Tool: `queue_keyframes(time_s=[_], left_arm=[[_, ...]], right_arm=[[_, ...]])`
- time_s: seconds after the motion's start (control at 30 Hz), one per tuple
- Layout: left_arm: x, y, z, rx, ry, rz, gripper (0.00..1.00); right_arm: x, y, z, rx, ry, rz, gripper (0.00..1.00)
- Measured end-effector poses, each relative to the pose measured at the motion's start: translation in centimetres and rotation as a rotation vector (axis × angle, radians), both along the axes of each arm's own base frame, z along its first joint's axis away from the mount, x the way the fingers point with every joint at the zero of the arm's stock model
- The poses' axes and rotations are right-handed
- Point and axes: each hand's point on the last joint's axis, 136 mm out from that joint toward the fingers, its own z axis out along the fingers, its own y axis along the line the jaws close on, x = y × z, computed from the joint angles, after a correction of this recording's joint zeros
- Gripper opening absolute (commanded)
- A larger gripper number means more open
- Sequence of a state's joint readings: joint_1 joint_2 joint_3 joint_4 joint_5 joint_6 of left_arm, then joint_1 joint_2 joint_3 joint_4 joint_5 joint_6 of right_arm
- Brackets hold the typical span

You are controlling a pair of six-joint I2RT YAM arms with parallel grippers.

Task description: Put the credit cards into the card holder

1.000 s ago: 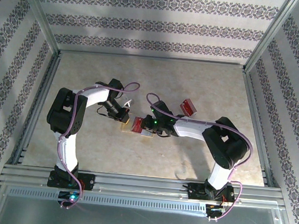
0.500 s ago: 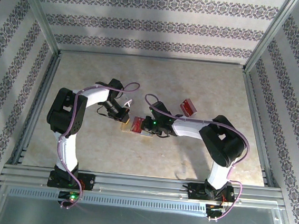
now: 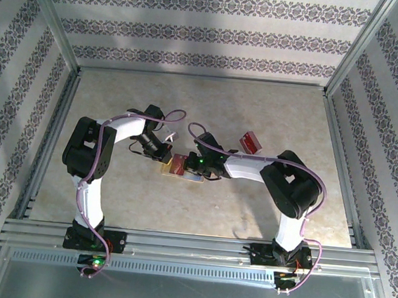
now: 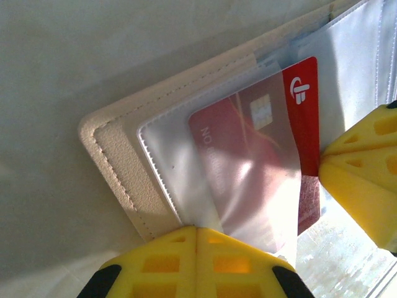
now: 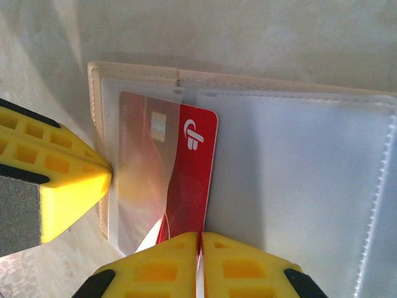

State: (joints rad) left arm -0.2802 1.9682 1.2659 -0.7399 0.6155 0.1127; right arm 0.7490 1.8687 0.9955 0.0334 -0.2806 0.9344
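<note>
Top external view: your right hand (image 3: 185, 164) has moved slightly left, so the credit card (image 5: 186, 174) that it pinches now lies mostly under the clear sleeve (image 5: 139, 186) of the card holder (image 5: 279, 85), in the middle of the table (image 3: 249, 210). Your left hand (image 4: 197, 234), clenched, grips the holder's edge. Only a red strip with a pale logo is uncovered.

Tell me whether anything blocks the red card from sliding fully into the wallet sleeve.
Nothing visible does. The card is already mostly under the wallet's clear sleeve, and the pocket ahead of it looks empty.
</note>
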Motion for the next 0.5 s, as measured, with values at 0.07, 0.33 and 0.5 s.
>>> queue_keyframes(time_s=[0.07, 0.33, 0.5], left_arm=[[0.0, 0.0, 0.0, 0.000, 0.000, 0.000, 0.01], [0.6, 0.1, 2.3, -0.002, -0.072, 0.006, 0.01], [0.4, 0.2, 2.9, -0.008, -0.089, 0.014, 0.01]], right_arm=[[0.0, 0.2, -0.1, 0.000, 0.000, 0.003, 0.12], [0.0, 0.9, 0.1, 0.009, 0.000, 0.016, 0.12], [0.1, 1.2, 0.2, 0.010, -0.001, 0.020, 0.13]])
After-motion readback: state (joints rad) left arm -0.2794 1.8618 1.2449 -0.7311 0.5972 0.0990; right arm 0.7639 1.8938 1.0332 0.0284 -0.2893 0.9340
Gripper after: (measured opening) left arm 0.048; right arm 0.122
